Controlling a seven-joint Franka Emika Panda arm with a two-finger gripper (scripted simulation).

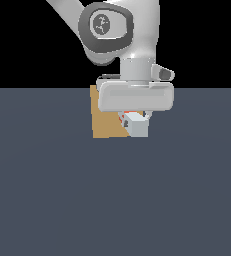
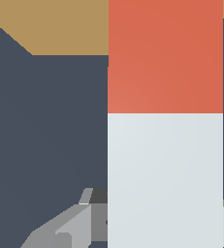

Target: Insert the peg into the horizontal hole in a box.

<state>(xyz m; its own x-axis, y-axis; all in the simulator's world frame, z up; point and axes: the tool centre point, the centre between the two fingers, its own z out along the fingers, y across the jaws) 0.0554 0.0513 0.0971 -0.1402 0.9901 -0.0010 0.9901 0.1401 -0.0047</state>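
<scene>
The long square-sectioned peg [image 2: 165,126], pale grey-white along most of its length and red at one end, is already lifted clear of the dark grey floor [image 1: 112,200] and is carried by the grey two-fingered claw [image 1: 135,120]. In the exterior view its pale end face is turned toward the near side, while the red end is pointed away toward the flat-sided tan, cardboard-coloured box [image 1: 103,122]. In the wrist view the red end is seen reaching up to the box, overlapping its tan face. Whether the tip has entered the hole cannot be told, since the hole is hidden in both views. The grasp and lift are judged done; the alignment and the push into the box are judged still to be finished.

The claw is pinched on the peg's pale portion, directly beneath the palm. The box stands just beyond the claw, toward the exterior view's left.
</scene>
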